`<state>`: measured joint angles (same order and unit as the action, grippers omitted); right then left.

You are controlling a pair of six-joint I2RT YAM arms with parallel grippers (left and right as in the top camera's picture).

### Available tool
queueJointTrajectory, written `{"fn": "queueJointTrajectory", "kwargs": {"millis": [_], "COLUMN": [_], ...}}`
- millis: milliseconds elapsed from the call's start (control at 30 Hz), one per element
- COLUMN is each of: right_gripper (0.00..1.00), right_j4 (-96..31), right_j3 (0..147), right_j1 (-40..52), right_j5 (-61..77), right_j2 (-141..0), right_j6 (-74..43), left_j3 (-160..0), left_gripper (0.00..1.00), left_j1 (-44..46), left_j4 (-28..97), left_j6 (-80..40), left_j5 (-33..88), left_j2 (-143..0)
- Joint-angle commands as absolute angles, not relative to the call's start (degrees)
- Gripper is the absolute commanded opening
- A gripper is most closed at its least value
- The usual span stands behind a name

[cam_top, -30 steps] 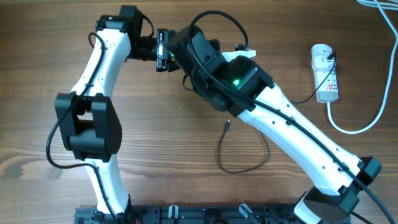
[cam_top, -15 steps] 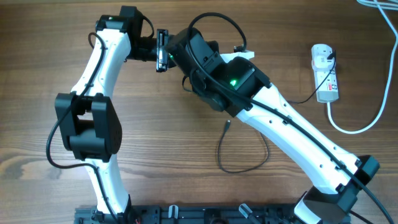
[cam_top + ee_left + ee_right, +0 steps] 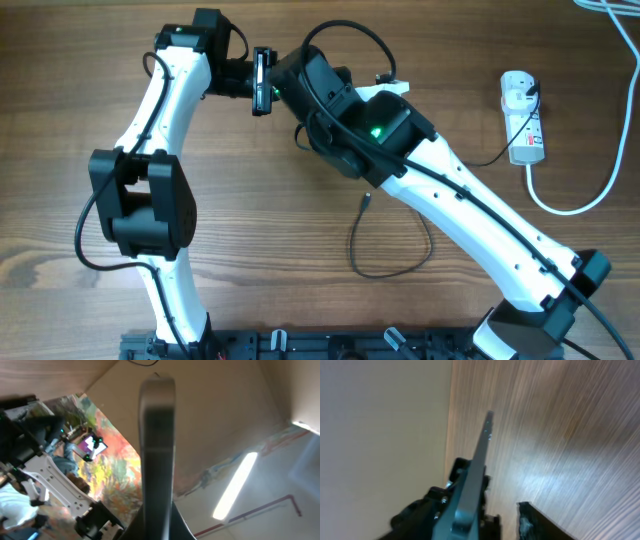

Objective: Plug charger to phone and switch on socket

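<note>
The phone hangs edge-on above the far side of the table, between the two arms. My left gripper is shut on it; in the left wrist view the phone rises as a dark slab straight out of the left gripper. My right gripper is open around the phone's other end; in the right wrist view one of its fingers stands apart from the phone's edge. The charger's tip lies loose on the table, its thin black cable looping toward the socket at far right.
A thicker white cable curves from the socket past the table's right edge. The right arm's white link crosses the table diagonally over part of the black cable. A black rail runs along the near edge.
My left gripper has shut on the phone. My right gripper, shut on it before, has opened. The phone has tipped slightly; both arms stay in place.
</note>
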<state>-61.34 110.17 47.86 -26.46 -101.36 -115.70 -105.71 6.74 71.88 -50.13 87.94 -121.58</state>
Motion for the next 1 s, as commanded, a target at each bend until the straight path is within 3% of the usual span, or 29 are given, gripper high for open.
{"fn": "queueJointTrajectory", "kwargs": {"millis": [0,100,133,267,333,567,700,800,967], "right_gripper": [0.74,0.87,0.99,1.00,1.00,1.00,1.00,0.99,1.00], "right_j4": [-62.74,-63.96,-64.25,-74.24,-80.75,-87.72,-89.36,-89.93,-92.09], "right_j3": [110.17,110.17,110.17,110.17,110.15,110.13,110.13,110.13,110.10], "right_j1": [47.92,44.84,43.09,29.58,25.65,23.59,23.68,25.23,27.53], "right_j5": [-33.10,-32.32,-29.85,-11.90,-11.05,-7.25,-5.65,-1.04,0.12], "right_j2": [-95.96,-89.06,-87.35,-82.32,-83.22,-90.04,-95.02,-99.20,-107.20], "right_j6": [-105.67,-88.36,-80.88,-50.85,-45.52,-43.44,-43.42,-37.26,-38.37], "left_j3": [-106.52,-106.52,-106.52,-106.52,-106.52,-106.52,-106.24,-105.97,-105.97], "left_gripper": [0.04,0.04,0.04,0.04,0.04,0.04,0.04,0.04,0.04], "left_j1": [6.63,6.22,6.13,5.89,5.74,5.89,5.89,5.89,3.51], "left_j4": [66.48,61.01,61.01,62.74,63.79,67.99,73.91,74.89,74.96], "left_j6": [-49.89,-42.50,-40.49,-19.55,-15.14,-18.68,-21.61,-23.00,-24.49], "left_j5": [88.55,78.54,76.20,69.97,69.28,26.92,7.92,3.20,1.19], "left_j2": [-120.09,-120.09,-120.09,-119.83,-118.45,-101.41,-100.31,-100.31,-100.31]}}
